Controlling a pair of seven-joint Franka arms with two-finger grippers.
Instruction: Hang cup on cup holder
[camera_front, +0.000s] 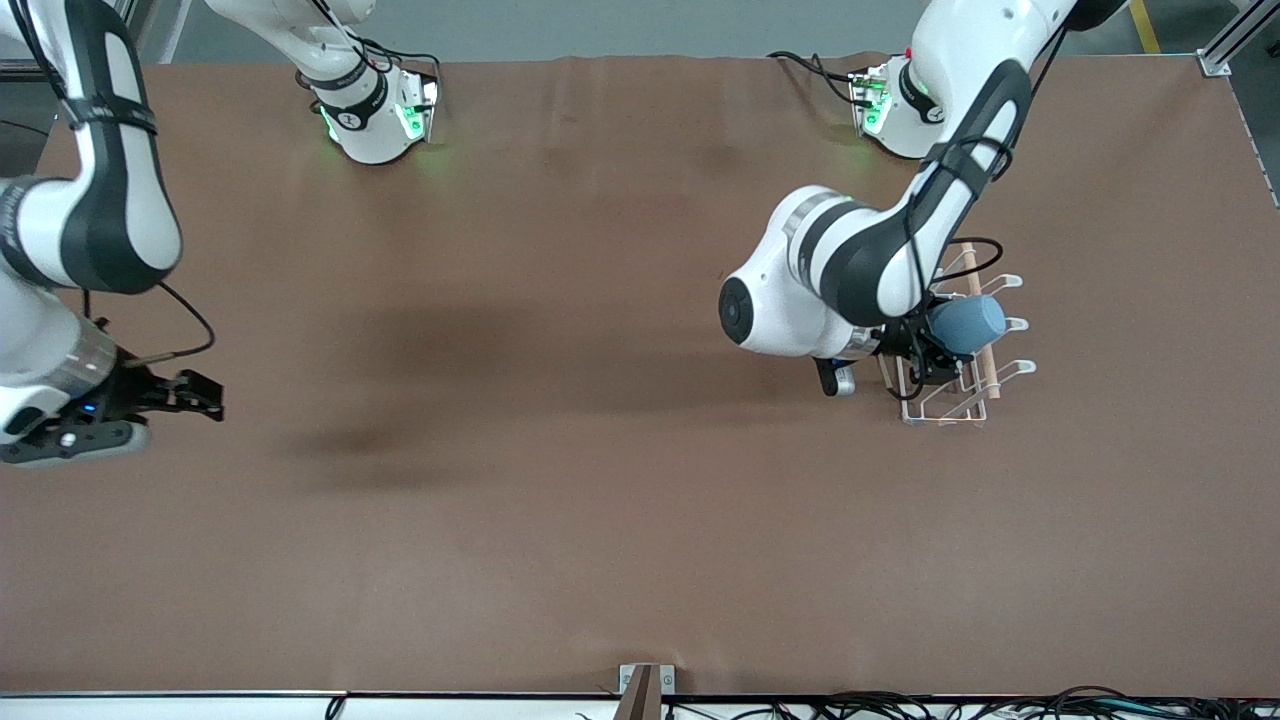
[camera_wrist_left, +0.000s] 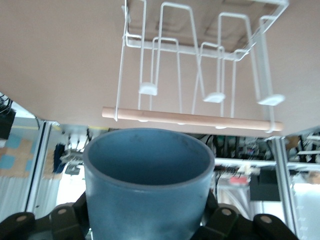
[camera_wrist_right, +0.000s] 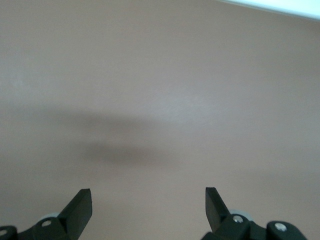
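We count one small light-blue matte cylindrical cup (camera_front: 968, 322), clamped sideways in the left end effector (camera_front: 935, 345) over one white wire cup holder with a light wooden rod along its top (camera_front: 975, 400). The holder stands on the brown bench (camera_front: 560, 480) toward the left arm's end. In the left wrist view three capped prongs show; the arm covers part of the rack from the front. The right end effector (camera_front: 205, 393) moves with fingers spread wide, holding nothing, over bare bench at the right arm's end
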